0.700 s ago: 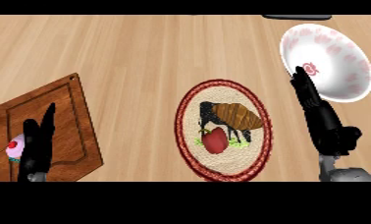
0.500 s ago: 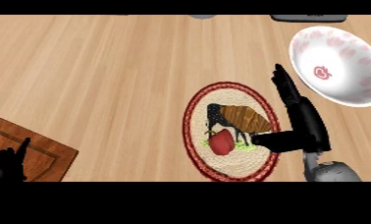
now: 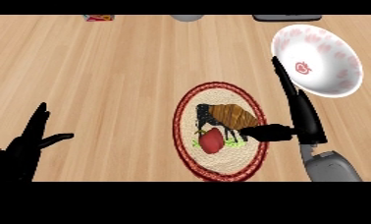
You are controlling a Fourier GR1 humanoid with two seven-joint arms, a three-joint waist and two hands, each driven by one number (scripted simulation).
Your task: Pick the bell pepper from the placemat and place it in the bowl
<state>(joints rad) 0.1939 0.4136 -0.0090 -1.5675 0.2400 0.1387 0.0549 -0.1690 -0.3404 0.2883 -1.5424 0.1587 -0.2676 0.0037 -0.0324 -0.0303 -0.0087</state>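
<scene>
Wood counter point(image 3: 109, 70). We hover right hand point(image 3: 301, 115), fingers straight, thumb toward bell pepper point(image 3: 211, 141), ungrasped on placemat point(image 3: 190, 120); bowl point(image 3: 340, 78) close by. Left hand point(image 3: 29, 142) open, resting.

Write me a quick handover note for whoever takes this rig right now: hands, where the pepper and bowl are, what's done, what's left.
Right hand: open, fingers straight, beside the placemat's right edge, thumb pointing toward the pepper; holds nothing.
Left hand: open, resting at the lower left, holds nothing.
Bell pepper: red, lying on the round placemat.
Bowl: white with pink pattern, upper right, nothing in it.
Done: nothing picked yet.
Left: grasp the pepper, lift it, carry it to the bowl, release.
</scene>
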